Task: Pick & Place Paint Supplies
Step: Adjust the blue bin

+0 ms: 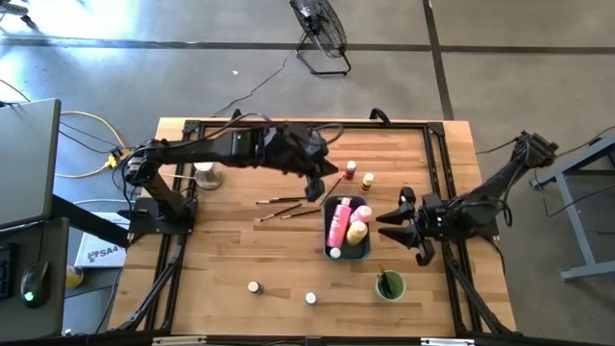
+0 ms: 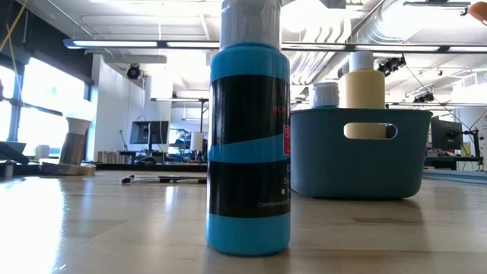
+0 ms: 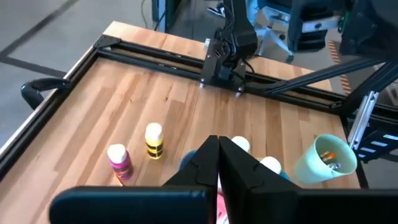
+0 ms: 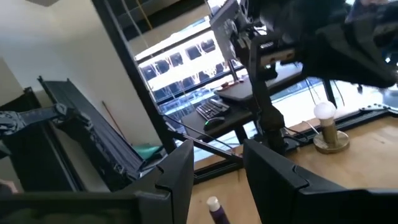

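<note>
A blue-grey tray point(image 1: 363, 248) near the table's middle holds a pink squeeze bottle point(image 1: 338, 226), a yellow one point(image 1: 357, 231) and a pale-capped jar point(image 1: 334, 252). My left gripper point(image 1: 314, 188) hangs shut and holding nothing above the tray's far left corner. My right gripper point(image 1: 396, 219) stands open and bare just right of the tray, pointing left. Two small jars, pink point(image 3: 119, 160) and yellow point(image 3: 153, 140), stand upright beyond the tray. Paintbrushes point(image 1: 283, 207) lie flat left of it. Two more jars point(image 1: 254, 286) point(image 1: 310, 299) stand near the front edge.
A round green cup point(image 1: 389, 285) with a brush in it stands at the front right. A white-topped lamp-like stand point(image 1: 207, 174) sits at the far left. Black rails point(image 1: 288, 125) frame the table. In the low view a blue jar point(image 2: 247, 144) stands close in front.
</note>
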